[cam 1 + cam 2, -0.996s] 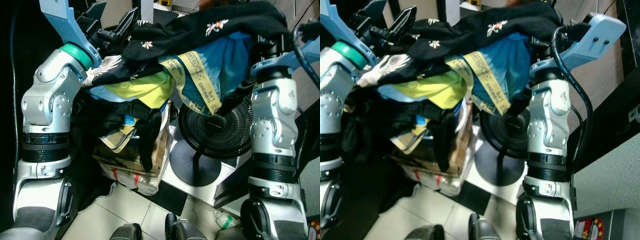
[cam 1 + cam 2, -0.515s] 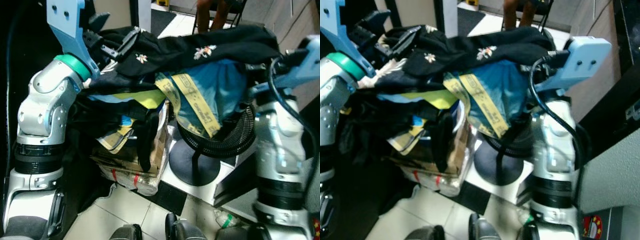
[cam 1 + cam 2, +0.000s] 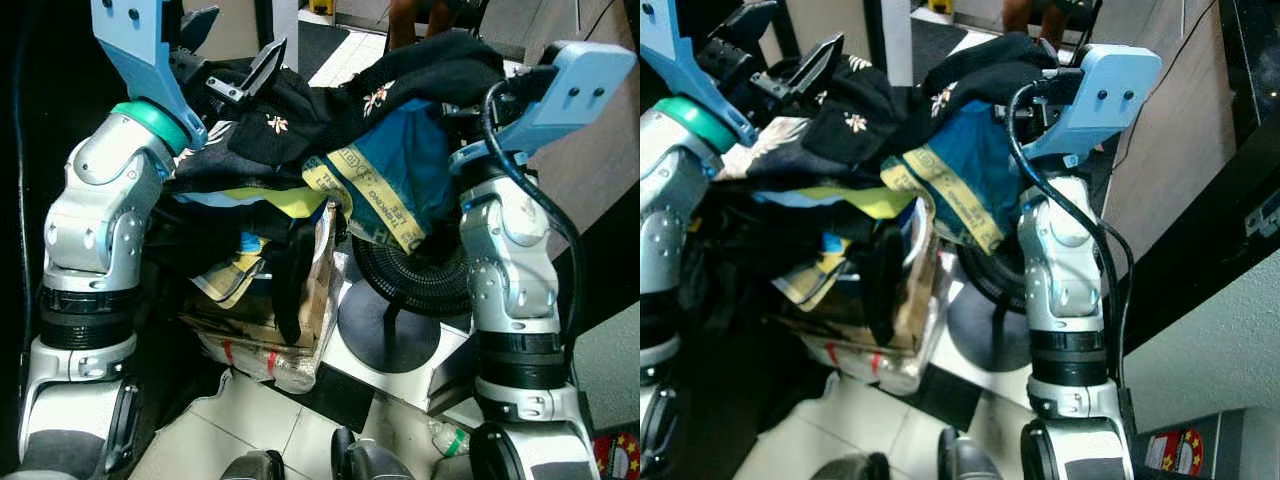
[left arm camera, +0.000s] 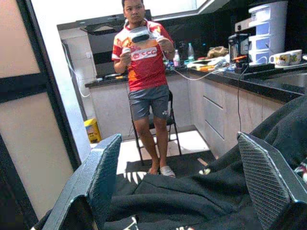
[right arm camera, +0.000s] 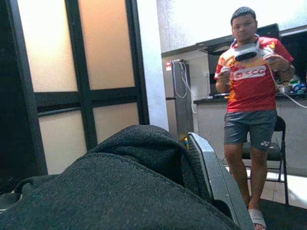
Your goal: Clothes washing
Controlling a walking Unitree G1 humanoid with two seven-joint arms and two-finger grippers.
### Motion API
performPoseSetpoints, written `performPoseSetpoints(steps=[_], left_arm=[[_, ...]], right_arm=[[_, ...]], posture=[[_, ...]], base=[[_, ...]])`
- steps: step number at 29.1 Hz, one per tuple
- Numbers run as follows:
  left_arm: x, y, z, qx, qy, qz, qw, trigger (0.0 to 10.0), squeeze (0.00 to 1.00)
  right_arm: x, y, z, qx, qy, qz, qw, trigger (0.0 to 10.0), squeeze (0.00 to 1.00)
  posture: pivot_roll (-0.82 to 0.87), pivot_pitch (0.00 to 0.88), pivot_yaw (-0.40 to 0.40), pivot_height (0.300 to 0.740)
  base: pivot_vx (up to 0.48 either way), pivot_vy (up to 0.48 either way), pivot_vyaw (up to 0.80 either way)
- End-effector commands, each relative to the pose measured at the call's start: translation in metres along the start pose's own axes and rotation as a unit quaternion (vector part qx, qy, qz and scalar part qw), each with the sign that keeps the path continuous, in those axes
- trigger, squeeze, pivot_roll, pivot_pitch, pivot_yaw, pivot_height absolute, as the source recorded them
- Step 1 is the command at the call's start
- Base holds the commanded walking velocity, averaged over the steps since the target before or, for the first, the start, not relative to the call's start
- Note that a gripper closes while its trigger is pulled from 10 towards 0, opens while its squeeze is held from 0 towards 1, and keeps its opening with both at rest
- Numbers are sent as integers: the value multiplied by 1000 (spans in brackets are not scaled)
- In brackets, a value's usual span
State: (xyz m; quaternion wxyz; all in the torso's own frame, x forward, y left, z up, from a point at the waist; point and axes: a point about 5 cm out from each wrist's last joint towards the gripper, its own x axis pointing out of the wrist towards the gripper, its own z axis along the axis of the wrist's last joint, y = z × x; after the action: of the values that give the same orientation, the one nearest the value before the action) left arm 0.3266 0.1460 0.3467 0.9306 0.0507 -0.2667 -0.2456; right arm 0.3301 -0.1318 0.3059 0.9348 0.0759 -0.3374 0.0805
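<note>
Black fingers of left gripper (image 4: 184, 191), spread wide, upper left of frame, over black floral garment (image 3: 300, 120). Right gripper (image 5: 211, 191): state cannot be told, buried under clothes heap (image 3: 330, 170) draped between both arms, upper right of frame.

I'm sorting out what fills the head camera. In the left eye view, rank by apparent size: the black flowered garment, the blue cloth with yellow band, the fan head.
1. black flowered garment
2. blue cloth
3. fan head, half hidden, so unsure
</note>
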Motion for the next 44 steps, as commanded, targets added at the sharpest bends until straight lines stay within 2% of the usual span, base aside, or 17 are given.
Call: performPoseSetpoints(steps=[1,13,44], left_arm=[[-2,0,2,6,-8,1,1000,10000,0],[-3,0,2,10,-9,6,1000,10000,0],[-1,2,3,15,-10,5,1000,10000,0]], right_arm=[[-2,0,2,4,-3,-3,1000,10000,0],[1,0,0,6,-3,-9,1000,10000,0],[5,2,3,13,-9,-13,1000,10000,0]], posture=[[37,66,62,740],[38,70,58,740],[46,75,73,740]], base=[[0,0,0],[0,0,-94],[0,0,-800]])
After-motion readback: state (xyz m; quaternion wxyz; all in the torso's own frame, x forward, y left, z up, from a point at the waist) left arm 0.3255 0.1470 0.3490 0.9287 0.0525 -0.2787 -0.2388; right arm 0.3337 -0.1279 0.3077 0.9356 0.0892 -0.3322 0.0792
